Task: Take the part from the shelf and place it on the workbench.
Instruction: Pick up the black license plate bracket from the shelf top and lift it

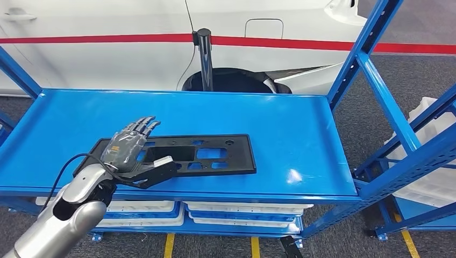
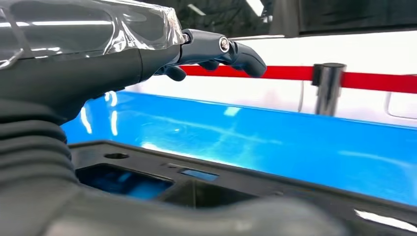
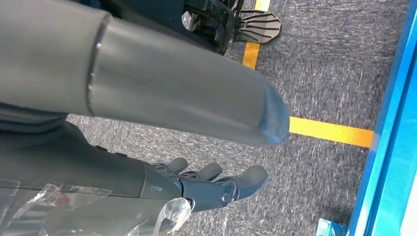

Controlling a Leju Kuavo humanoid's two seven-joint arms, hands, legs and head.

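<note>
The left arm reaches forward from below, its left hand held flat and palm down, fingers stretched out together and thumb spread to the side. The right hand hangs downward, fingers loosely apart, holding nothing.

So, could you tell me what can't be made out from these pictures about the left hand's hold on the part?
- Head view: the left hand lies over the black part's near end, hiding any contact beneath its palm.
- Left wrist view: the thumb blurs across the foreground, hiding the part below it.
- Right wrist view: the right hand hangs over the floor; the picture's edge cuts off the blue shelf.
</note>
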